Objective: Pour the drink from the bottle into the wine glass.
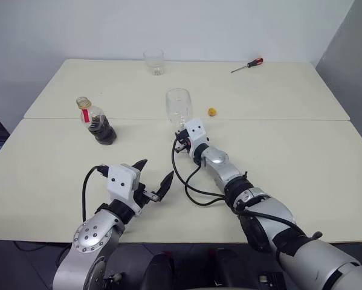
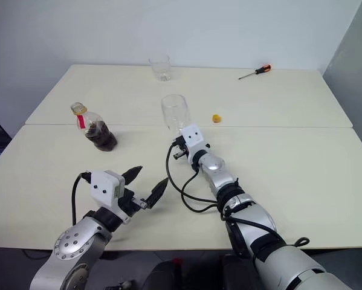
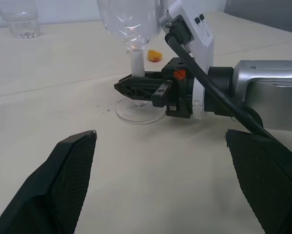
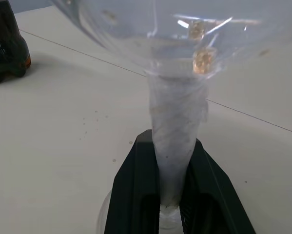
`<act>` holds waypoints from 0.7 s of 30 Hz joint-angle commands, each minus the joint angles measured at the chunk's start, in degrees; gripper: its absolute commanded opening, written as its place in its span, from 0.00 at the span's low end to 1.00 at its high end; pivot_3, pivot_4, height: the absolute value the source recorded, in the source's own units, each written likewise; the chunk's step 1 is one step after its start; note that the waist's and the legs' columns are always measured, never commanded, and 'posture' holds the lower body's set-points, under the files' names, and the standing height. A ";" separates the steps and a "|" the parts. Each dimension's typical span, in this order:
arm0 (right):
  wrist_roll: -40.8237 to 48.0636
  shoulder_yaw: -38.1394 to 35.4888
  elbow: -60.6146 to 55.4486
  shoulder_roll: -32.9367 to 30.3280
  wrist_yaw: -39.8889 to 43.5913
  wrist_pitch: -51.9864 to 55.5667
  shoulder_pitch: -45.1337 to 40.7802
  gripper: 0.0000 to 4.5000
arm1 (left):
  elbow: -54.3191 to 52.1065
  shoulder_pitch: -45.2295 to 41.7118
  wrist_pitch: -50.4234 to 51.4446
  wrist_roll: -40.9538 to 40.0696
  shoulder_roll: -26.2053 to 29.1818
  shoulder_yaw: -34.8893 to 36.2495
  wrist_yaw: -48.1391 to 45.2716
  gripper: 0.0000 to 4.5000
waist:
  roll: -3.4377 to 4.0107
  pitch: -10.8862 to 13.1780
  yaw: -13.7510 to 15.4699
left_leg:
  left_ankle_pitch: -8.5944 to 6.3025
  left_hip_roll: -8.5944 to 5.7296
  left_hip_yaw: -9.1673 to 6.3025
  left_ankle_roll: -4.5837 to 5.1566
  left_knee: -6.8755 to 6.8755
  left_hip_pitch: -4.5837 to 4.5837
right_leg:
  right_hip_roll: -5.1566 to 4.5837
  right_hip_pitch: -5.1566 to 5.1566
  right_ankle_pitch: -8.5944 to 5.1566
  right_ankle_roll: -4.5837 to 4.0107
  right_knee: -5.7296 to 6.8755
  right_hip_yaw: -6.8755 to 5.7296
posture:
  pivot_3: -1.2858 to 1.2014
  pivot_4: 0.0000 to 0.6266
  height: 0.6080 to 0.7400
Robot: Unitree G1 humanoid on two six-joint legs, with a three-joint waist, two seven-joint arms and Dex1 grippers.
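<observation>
One bottle [image 1: 96, 122] stands on the table [image 1: 301, 157] to your left, uncapped, with a red label strip at its neck; no writing on it can be read. Dark drink [image 1: 102, 132] fills its lower part. You have one wine glass [image 1: 179, 109] upright near the table's middle, and your right gripper [image 4: 171, 195] is clamped on its stem. Your left gripper [image 1: 151, 176] hovers spread wide, holding nothing. Behind sit one tumbler [image 1: 154, 61], one screwdriver [image 1: 248, 64] and one small yellow cap [image 1: 212, 112].
</observation>
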 commanded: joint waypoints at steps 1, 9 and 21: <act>0.16 0.05 -0.14 3.59 0.84 1.37 1.12 0.04 | -2.00 -0.86 -0.82 -0.68 -0.11 0.11 0.10 1.00 | 0.00 0.00 0.00 | 0.00 0.00 0.00 0.00 0.00 0.00 | 0.00 0.00 0.00 0.00 0.00 0.00 | 0.52 0.24 1.00; -0.20 0.53 -1.05 3.37 2.35 1.82 1.60 0.57 | -0.59 -1.78 -1.59 -0.33 -0.52 -0.31 -0.21 1.00 | 0.00 0.01 -0.01 | 0.00 -0.01 0.01 0.00 0.00 -0.01 | 0.01 0.00 0.00 0.00 0.00 0.00 | 0.52 0.24 1.00; -0.45 1.26 -3.06 1.91 3.07 2.83 3.88 0.99 | 0.51 -1.76 -2.72 -0.05 -0.56 -0.53 -0.51 1.00 | 0.00 0.00 -0.01 | 0.00 -0.01 0.00 0.00 0.00 0.00 | 0.01 0.00 0.00 0.00 0.00 0.00 | 0.52 0.24 1.00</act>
